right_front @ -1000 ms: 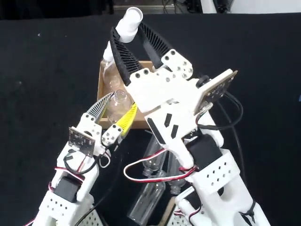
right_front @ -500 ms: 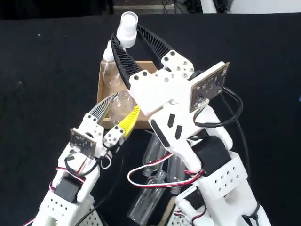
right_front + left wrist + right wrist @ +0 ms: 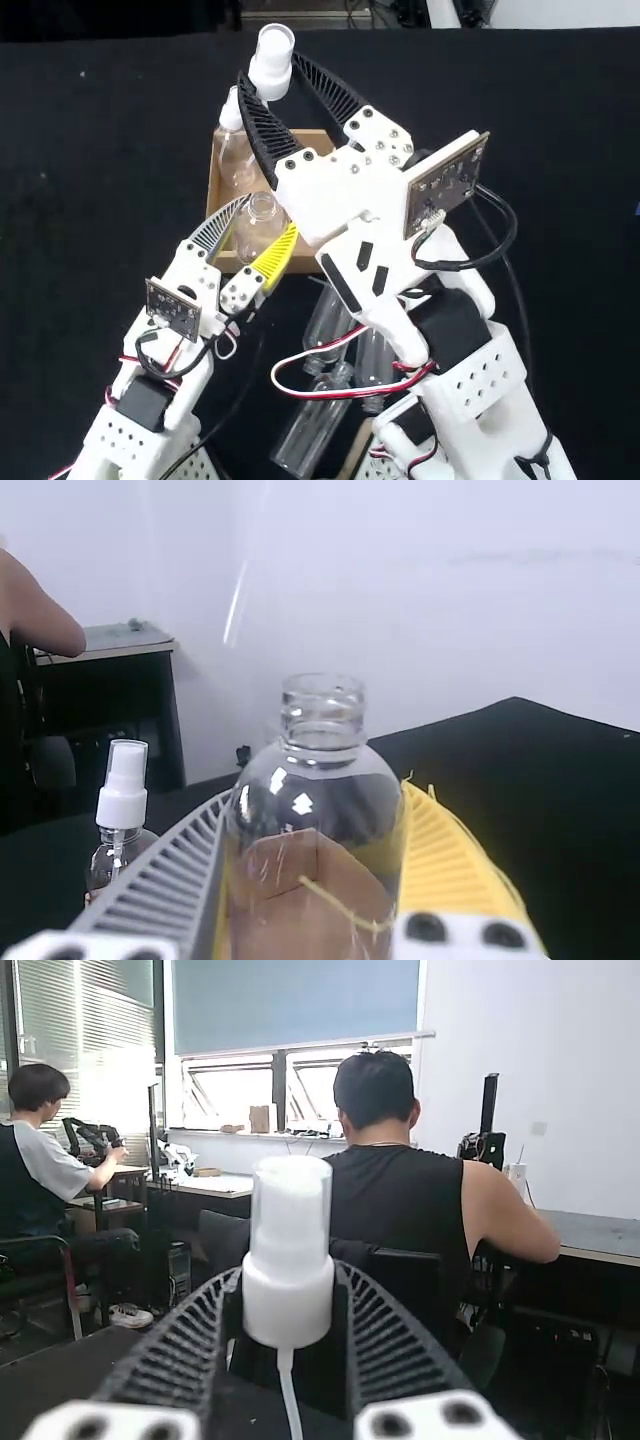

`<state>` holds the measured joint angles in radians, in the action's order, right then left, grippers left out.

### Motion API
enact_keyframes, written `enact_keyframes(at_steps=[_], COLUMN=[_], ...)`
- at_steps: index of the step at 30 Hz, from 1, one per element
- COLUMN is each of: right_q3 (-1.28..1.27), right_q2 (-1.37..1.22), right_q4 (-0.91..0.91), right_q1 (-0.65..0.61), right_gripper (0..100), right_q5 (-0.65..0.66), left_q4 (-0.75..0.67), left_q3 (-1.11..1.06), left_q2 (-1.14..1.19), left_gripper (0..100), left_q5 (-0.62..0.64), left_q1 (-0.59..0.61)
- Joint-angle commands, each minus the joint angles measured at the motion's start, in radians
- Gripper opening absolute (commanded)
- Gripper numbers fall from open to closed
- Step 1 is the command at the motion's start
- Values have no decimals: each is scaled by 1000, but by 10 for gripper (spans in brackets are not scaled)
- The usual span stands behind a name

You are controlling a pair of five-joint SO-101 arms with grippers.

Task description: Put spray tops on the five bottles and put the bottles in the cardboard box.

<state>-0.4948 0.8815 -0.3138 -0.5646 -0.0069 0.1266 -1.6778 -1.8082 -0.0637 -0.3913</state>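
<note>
Gripping a clear bottle [image 3: 258,225] [image 3: 315,820] around its body, the left jaws are holding it upright over the near edge of the cardboard box [image 3: 214,195], with its open neck standing above them. The right jaws are pinching a white spray top [image 3: 272,58] [image 3: 290,1250], thin tube hanging down, raised by the box's far side. The right arm is stretching forward and up, and the left arm is reaching lower beside it. One capped bottle [image 3: 232,140] is standing in the box, and other bottles [image 3: 312,425] are lying on the counter [image 3: 100,150].

Capped bottle [image 3: 236,158] inside cardboard box [image 3: 213,200]
</note>
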Motion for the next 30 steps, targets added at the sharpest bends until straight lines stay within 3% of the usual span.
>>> enact_keyframes(at_steps=[1, 8, 30], right_q3=[71, 151, 71], right_q2=[53, 113, 114], right_q4=[-46, -215, -264], right_q1=[-12, -15, -17], right_gripper=[13, 15, 11], right_q5=[9, 5, 11], left_q4=[-23, -23, -23], left_q3=[-21, -21, -21], left_q2=[-12, -12, -12], left_gripper=[47, 47, 47], left_q5=[6, 6, 6], left_q1=[-12, -7, -4])
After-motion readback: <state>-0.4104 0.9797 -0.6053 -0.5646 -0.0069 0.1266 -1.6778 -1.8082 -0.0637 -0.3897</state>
